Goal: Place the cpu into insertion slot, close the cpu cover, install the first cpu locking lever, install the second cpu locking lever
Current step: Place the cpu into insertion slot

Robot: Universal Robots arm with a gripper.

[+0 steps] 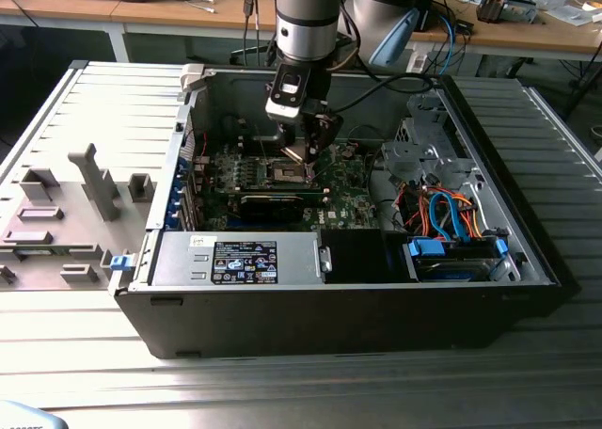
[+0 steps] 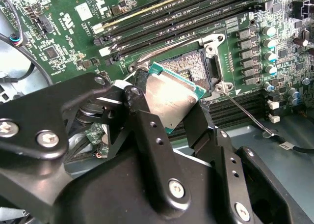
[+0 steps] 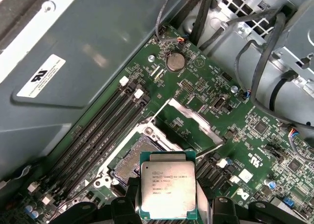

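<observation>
Fingers clenched on cpu, poised over the insertion slot.
Second wrist view: one finger on each opposite edge, chip between them, metal top exposed, likely for lining up. In the first wrist view the cpu cover stands open beyond, leaving the socket free.

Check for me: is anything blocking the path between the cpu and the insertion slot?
Nothing visible does. The end effector grips the cpu by two opposite edges, over one side of the insertion slot, whose contact field lies bare. The cpu cover is swung open beside the slot, clear of the opening.
</observation>
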